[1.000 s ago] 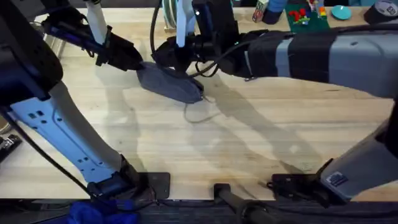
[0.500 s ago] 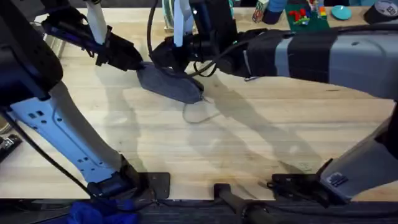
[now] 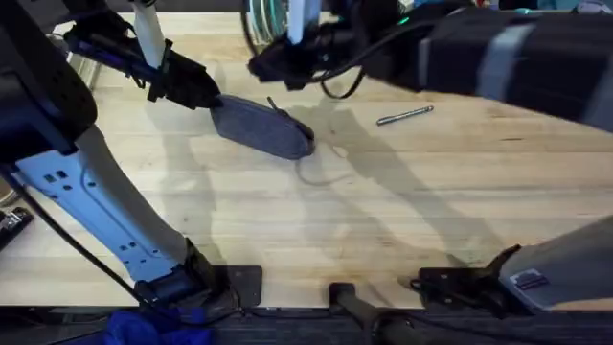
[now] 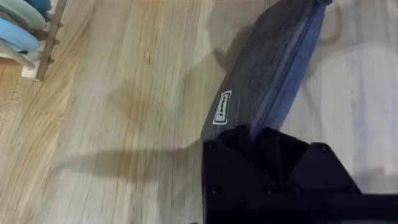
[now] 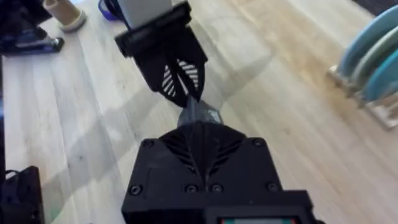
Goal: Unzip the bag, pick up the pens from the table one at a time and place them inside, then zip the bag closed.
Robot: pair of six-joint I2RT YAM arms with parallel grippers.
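From overhead: found the bag (image 3: 261,126) lying aslant on the table (image 3: 402,211), left of centre and toward the far side, one end far-left and the other nearer and to the right. Noted a small pull tab (image 3: 273,103) sticking up from its far edge. Saw the left gripper (image 3: 203,93) pinched on the far-left end of the bag, the arm reaching in from the left. Spotted the right gripper (image 3: 271,67) raised beyond the bag's far side, apart from it, the dark arm crossing in from the right. Found the pen (image 3: 404,116) lying flat on the table well to the right of the bag, touched by neither gripper.

From the left wrist: saw the left gripper (image 4: 258,132) clamped over the end of the bag (image 4: 273,68), the fabric running away from the fingers across the table (image 4: 124,124). Made out a small white-edged label (image 4: 222,107) on the bag's side just beside the fingers. Noticed a dish rack (image 4: 28,31) with pale plates at the table's edge.

From the right wrist: looked past the right gripper (image 5: 199,132), its fingers pressed together with nothing seen between them. Saw beyond it the left gripper (image 5: 186,93) pointing down, nipping the end of the bag (image 5: 199,115). Noted plates (image 5: 373,56) standing off to one side on the table (image 5: 273,106).
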